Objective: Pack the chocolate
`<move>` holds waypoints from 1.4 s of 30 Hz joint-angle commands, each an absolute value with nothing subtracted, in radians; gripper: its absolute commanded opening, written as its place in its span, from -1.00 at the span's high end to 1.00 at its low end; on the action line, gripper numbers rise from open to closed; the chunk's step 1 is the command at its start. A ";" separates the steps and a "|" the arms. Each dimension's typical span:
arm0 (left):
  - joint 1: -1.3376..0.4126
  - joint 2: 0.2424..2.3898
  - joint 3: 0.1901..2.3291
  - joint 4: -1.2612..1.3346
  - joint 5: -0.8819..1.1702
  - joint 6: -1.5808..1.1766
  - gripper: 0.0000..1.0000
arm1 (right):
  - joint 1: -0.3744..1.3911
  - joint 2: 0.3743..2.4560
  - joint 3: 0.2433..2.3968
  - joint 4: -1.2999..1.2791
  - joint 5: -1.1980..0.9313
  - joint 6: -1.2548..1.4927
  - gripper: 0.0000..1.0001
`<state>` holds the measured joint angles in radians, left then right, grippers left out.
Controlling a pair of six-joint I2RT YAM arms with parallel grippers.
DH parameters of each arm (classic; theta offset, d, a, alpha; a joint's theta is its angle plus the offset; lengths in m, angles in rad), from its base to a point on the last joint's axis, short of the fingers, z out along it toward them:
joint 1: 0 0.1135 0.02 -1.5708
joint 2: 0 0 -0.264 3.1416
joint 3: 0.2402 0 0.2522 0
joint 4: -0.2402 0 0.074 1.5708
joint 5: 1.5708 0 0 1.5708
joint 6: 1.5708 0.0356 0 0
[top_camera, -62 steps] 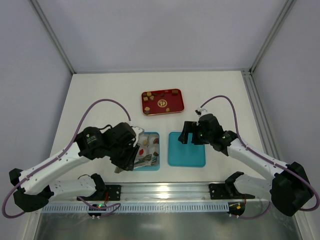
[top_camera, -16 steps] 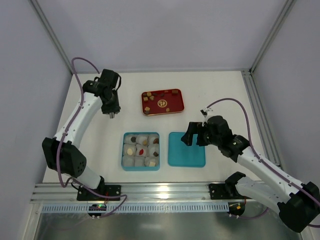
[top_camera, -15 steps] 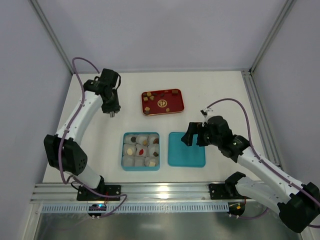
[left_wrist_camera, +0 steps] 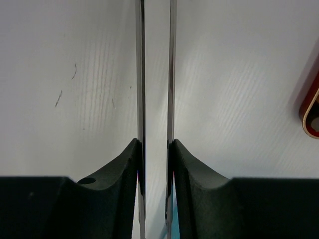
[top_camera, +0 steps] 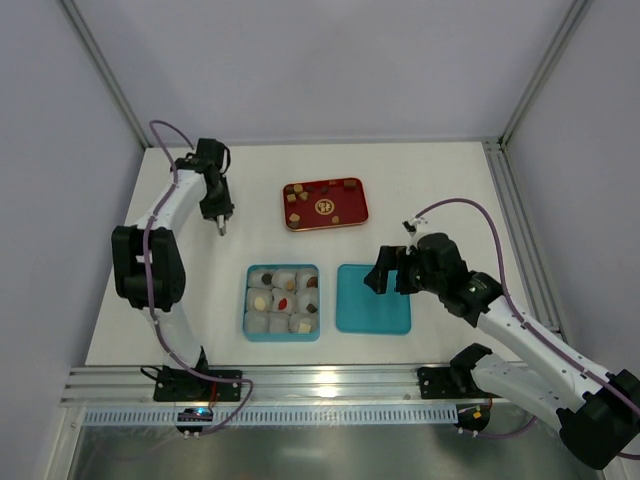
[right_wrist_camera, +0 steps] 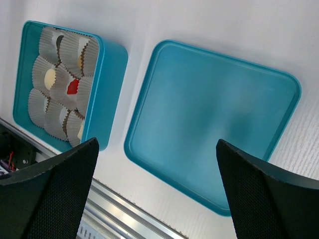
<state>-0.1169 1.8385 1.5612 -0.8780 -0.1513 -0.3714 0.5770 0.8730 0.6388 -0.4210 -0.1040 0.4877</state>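
The chocolate lies in two places. Several small brown and tan pieces [top_camera: 298, 197] sit on the red tray [top_camera: 361, 213]. Others rest in white paper cups in the teal box [top_camera: 250, 300], among them a red piece [right_wrist_camera: 73, 86]. My left gripper [top_camera: 220, 217] hovers over bare table left of the red tray. It is shut on thin metal tweezers [left_wrist_camera: 141, 74], whose blades stand slightly apart with nothing between them. My right gripper [top_camera: 386, 271] hangs open and empty over the teal lid [top_camera: 373, 305], which lies in the middle of the right wrist view [right_wrist_camera: 214, 124].
The teal box [right_wrist_camera: 108, 74] and lid lie side by side near the front rail [top_camera: 330, 385]. A corner of the red tray [left_wrist_camera: 310, 112] shows at the right edge of the left wrist view. White walls close in on the table's left, back and right.
My left arm has swung away from the teal box to the far left, beside the red tray, and come down lower. The right arm has barely moved.
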 commanded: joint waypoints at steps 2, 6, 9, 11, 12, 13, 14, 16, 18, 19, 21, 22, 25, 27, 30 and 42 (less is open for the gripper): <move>-0.097 1.911 1.554 -0.815 -0.133 -0.319 0.36 | 0.583 0.877 0.655 -0.405 -0.100 0.476 -0.99; -0.092 1.968 1.566 -0.808 -0.132 -0.313 0.30 | 0.584 0.877 0.647 -0.405 -0.092 0.480 -0.99; -0.089 2.003 1.581 -0.808 -0.130 -0.311 0.28 | 0.584 0.876 0.643 -0.410 -0.083 0.482 -0.99; -0.089 2.017 1.583 -0.807 -0.135 -0.310 0.27 | 0.583 0.876 0.640 -0.410 -0.081 0.483 -0.99; -0.089 2.023 1.585 -0.807 -0.135 -0.308 0.27 | 0.583 0.876 0.638 -0.411 -0.080 0.483 -1.00; -0.089 2.034 1.588 -0.805 -0.137 -0.305 0.26 | 0.583 0.876 0.637 -0.413 -0.077 0.483 -1.00; -0.087 2.034 1.586 -0.805 -0.141 -0.305 0.25 | 0.583 0.876 0.635 -0.414 -0.075 0.483 -1.00; -0.087 2.043 1.588 -0.805 -0.140 -0.304 0.21 | 0.583 0.874 0.632 -0.417 -0.071 0.483 -0.99; -0.087 2.045 1.586 -0.805 -0.147 -0.304 0.17 | 0.583 0.874 0.629 -0.417 -0.069 0.485 -0.99; -0.087 2.045 1.585 -0.807 -0.146 -0.304 0.13 | 0.583 0.873 0.629 -0.417 -0.068 0.485 -1.00; -0.087 2.043 1.580 -0.807 -0.152 -0.304 0.03 | 0.583 0.871 0.629 -0.420 -0.067 0.485 -0.99; -0.087 2.045 1.578 -0.805 -0.152 -0.304 0.00 | 0.583 0.868 0.629 -0.419 -0.064 0.485 -1.00; -0.087 2.036 1.575 -0.810 -0.158 -0.302 -0.15 | 0.583 0.865 0.629 -0.426 -0.063 0.486 -0.99; -0.087 2.026 1.574 -0.811 -0.161 -0.302 -0.25 | 0.583 0.864 0.629 -0.428 -0.060 0.485 -0.99; -0.087 2.014 1.578 -0.816 -0.166 -0.301 -0.38 | 0.583 0.861 0.629 -0.433 -0.057 0.486 -0.99; -0.087 1.913 1.684 -0.877 -0.164 -0.294 -0.54 | 0.581 0.839 0.640 -0.474 -0.020 0.486 -0.99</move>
